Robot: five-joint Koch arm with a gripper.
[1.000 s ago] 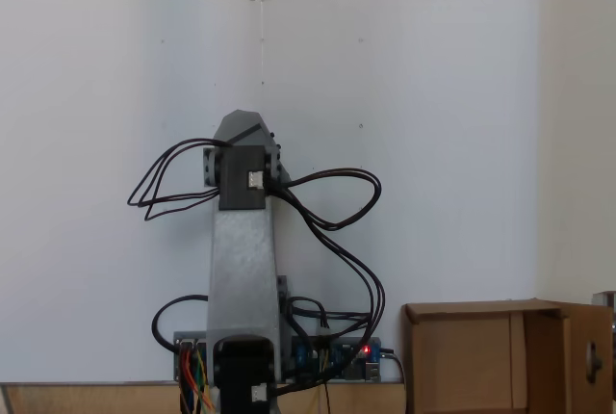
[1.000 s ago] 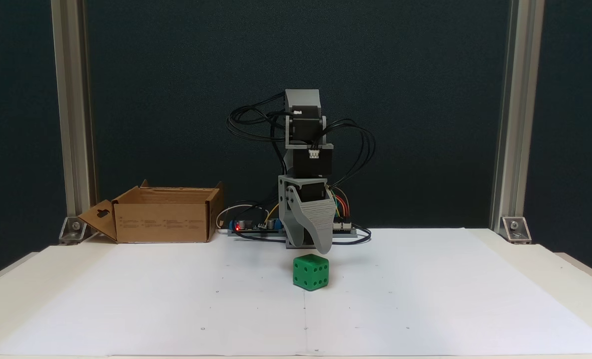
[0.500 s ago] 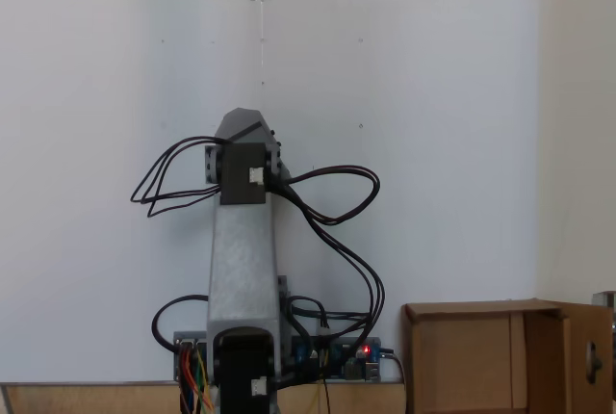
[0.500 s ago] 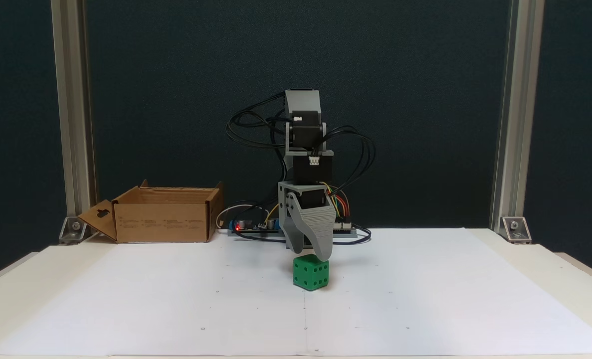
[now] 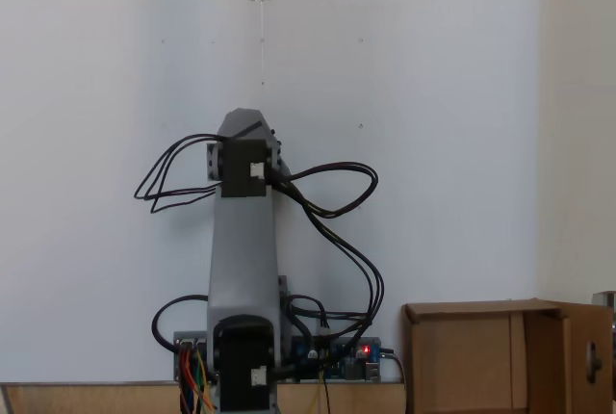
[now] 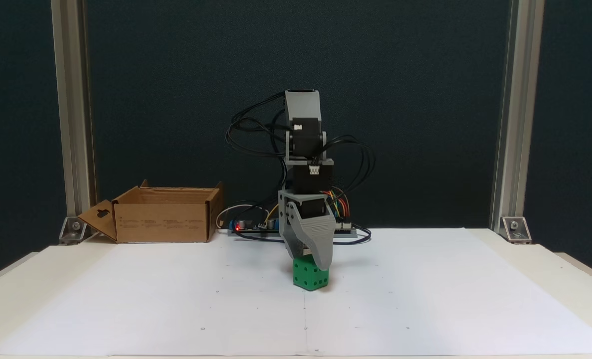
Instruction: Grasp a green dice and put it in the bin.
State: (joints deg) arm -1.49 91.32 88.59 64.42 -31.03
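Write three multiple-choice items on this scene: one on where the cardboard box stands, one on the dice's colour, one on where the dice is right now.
1. In the fixed view that faces the arm, where does the bin stand relative to the arm's base?
A. To its left
B. To its right
C. In front of it, nearer the camera

2. What colour is the dice?
A. Red
B. Green
C. White

3. Where is the dice?
A. Inside the bin
B. Lifted high in the air
C. On the white sheet, with the pincer lowered over its top

Key: 1 A, the box sits left of the arm at the sheet's far edge. 2 B, its faces are bright green. 3 C, its bottom edge meets the sheet while the grey pincer covers its upper part.
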